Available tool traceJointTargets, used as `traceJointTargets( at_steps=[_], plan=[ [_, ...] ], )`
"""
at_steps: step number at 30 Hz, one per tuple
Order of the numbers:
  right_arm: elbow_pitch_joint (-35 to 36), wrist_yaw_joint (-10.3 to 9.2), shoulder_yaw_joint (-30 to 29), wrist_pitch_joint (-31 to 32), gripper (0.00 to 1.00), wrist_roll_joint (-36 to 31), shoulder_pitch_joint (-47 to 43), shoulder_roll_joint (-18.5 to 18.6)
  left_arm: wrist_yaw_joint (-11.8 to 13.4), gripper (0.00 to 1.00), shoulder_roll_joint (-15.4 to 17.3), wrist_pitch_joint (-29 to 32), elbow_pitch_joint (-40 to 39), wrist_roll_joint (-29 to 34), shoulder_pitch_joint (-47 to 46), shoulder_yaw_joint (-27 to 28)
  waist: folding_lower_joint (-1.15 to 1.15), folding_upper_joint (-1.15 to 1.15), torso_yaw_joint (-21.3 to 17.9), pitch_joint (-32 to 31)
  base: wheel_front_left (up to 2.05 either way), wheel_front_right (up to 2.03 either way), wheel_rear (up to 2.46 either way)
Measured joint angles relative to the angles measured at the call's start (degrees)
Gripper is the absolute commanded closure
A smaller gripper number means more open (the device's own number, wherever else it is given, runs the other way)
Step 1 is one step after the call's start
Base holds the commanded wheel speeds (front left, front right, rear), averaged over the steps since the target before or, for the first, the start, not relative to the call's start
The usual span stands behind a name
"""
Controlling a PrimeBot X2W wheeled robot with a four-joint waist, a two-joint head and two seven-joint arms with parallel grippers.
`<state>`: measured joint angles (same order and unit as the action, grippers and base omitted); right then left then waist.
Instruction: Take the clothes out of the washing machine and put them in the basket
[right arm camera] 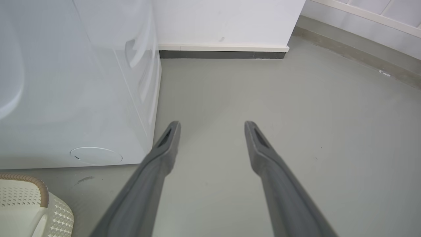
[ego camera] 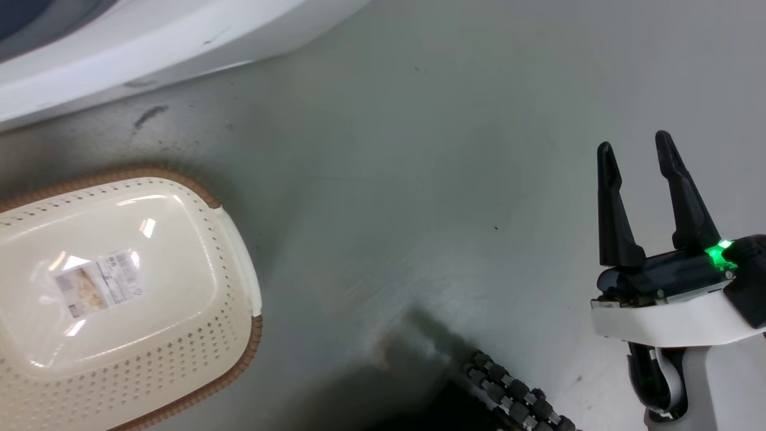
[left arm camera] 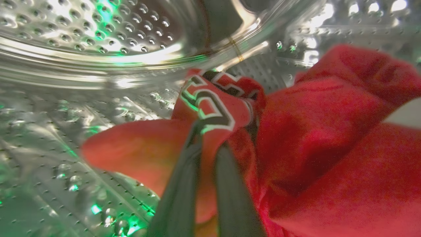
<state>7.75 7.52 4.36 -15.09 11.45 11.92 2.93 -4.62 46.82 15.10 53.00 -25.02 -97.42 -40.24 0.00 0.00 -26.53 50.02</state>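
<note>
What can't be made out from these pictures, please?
1. Left wrist view: whether the left claw actually grips the clothes; its blurred tips sink into folds.
2. Same view: how many garments there are; bunched cloth hides the seams.
3. Head view: most of the washing machine, cut off by the top edge.
4. Head view: the print on the basket label, too small.

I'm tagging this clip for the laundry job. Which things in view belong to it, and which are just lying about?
For the job: red clothes, inside the washing machine; left gripper, fingers closed on the clothes; basket, empty on the floor.
Just about: right gripper, open, holding nothing; dark scuff on the floor; skirting board by the wall.
</note>
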Motion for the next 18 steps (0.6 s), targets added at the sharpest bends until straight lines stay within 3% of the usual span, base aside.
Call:
traceJointTargets(
  at_steps=[12,18],
  plan=[
    [-2.37,0.0,-4.34,0.0,0.0,-5.15,-0.31,-0.05,4.22,1.0,-7.32,-24.83,3.15,-5.6,16.49,3.01,0.0,0.0,5.81,-10.39,0.0,0.0,0.0],
    [-3.31,0.0,-5.41,0.0,0.0,-7.33,-1.54,-0.05,6.24,1.0,-11.24,-29.85,1.49,-8.57,25.61,5.7,-0.01,0.0,8.51,-16.62,0.0,0.0,0.0]
  ],
)
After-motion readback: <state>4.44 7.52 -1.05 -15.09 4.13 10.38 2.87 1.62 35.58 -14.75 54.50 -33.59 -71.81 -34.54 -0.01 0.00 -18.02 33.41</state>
